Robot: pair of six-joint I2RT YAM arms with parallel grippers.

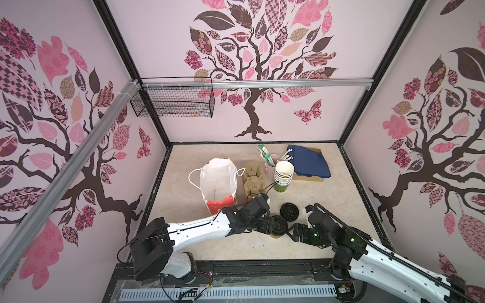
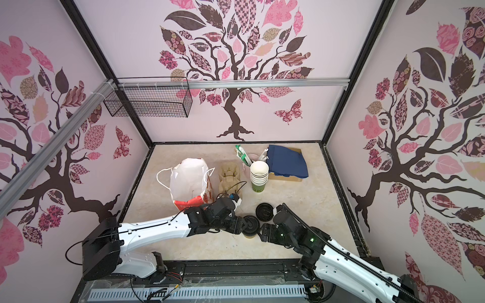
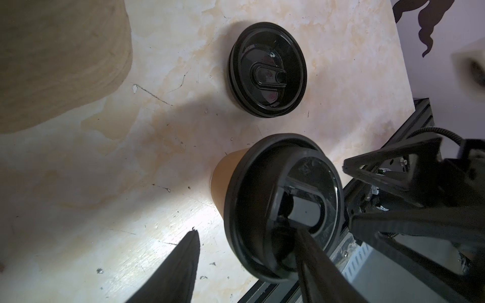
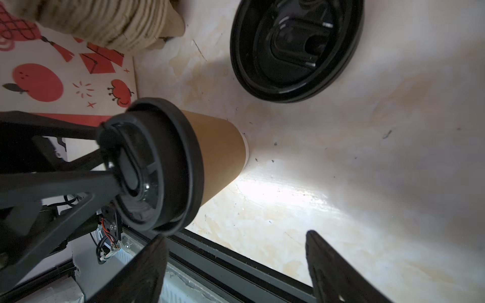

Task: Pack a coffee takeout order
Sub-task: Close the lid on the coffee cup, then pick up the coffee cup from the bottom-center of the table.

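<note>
Left pincer (image 1: 271, 226) stands open at the small brown paper cup (image 4: 217, 152). One finger (image 3: 315, 262) lies across the top of the round black plastic lid (image 3: 262, 199) seated on the cup, and the other sits just beside the lid's rim. Right pincer (image 4: 236, 234) is spread wide and holds nothing, its tips near the cup's other side but apart from it.

The cup stands upright near the front edge of the beige marbled surface (image 1: 328, 199), between the two pincers. Just behind it lies a small stack of spare black lids (image 1: 289, 210). Farther back, a pile of tan moulded-pulp carriers (image 1: 253, 178) sits beside a white paper bag with red print (image 1: 217, 181); the left wrist covers the pile's near end.

At the rear stand a tall stack of lidless cups (image 1: 283, 171), a pink cup of wrapped straws (image 1: 270, 164) and navy napkins (image 1: 309, 160) on a cardboard box (image 1: 311, 179).

Both arms reach low and inward from the front rail, their fingers pointing toward each other across the cup.
</note>
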